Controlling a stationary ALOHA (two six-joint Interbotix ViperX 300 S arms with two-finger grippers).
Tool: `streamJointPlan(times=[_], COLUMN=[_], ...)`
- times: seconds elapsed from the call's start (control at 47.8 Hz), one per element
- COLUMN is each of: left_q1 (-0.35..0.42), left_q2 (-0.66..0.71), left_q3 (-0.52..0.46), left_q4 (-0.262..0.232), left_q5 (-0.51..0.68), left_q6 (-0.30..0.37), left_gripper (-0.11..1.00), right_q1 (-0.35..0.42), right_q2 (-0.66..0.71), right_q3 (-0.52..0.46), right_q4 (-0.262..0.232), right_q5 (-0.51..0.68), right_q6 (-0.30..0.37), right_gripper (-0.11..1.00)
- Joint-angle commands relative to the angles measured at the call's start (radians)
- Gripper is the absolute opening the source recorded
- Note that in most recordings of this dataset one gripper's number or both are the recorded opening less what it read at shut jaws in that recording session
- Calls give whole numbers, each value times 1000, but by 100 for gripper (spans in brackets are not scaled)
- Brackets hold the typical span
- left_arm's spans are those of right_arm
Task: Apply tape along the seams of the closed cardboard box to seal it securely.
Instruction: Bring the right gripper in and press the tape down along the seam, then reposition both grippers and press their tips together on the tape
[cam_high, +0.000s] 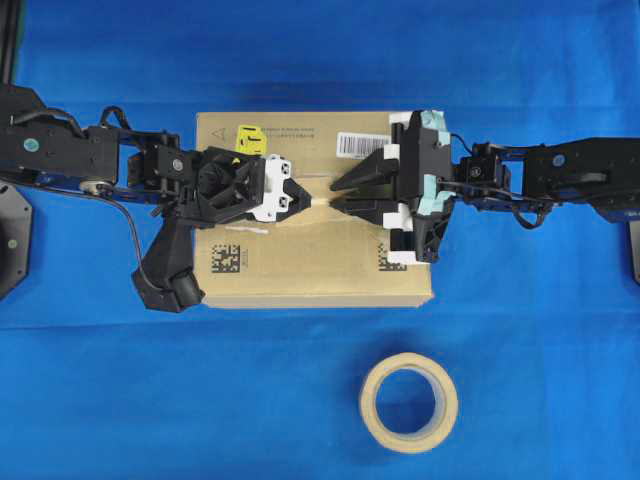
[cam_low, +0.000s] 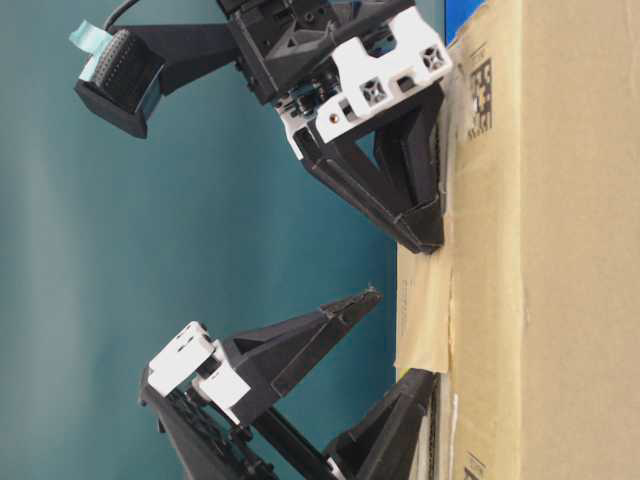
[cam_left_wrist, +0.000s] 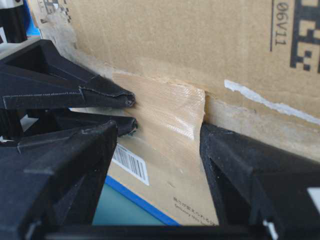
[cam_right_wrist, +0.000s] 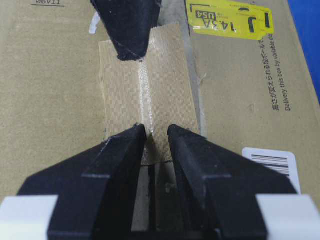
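Note:
The cardboard box (cam_high: 300, 265) lies flat on the blue table. A tan square of tape (cam_high: 318, 205) (cam_right_wrist: 150, 90) lies over the seam (cam_right_wrist: 167, 182) at mid-box; one edge is slightly lifted (cam_left_wrist: 195, 117). My left gripper (cam_high: 305, 198) (cam_low: 398, 336) is open wide, with one finger (cam_right_wrist: 127, 35) resting on the tape's far end and the other raised off the box. My right gripper (cam_high: 337, 195) (cam_right_wrist: 157, 131) stands open with a narrow gap. Both its tips sit on the tape's near end, with nothing clasped between them.
A beige tape roll (cam_high: 408, 402) lies on the blue table in front of the box. A yellow sticker (cam_high: 250, 137) and a white barcode label (cam_high: 360, 143) are on the box's far flap. An old white tape strip (cam_high: 240, 230) runs near the seam.

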Motion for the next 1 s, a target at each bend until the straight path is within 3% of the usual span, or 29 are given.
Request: streamJointPlan(times=[0.0,0.984], left_q1=[5,23], left_q2=[-9,-64], left_q3=[-15,-5], left_q4=[0,0], left_q5=[11,86], left_q6=[-3,-8], left_gripper=[64,64], right_q1=[-5,-5], right_q2=[-8,-8], right_q3=[-11,-9], right_q4=[9,15], right_q5=[14,21], right_q6=[-2,-2], right_gripper=[36,36])
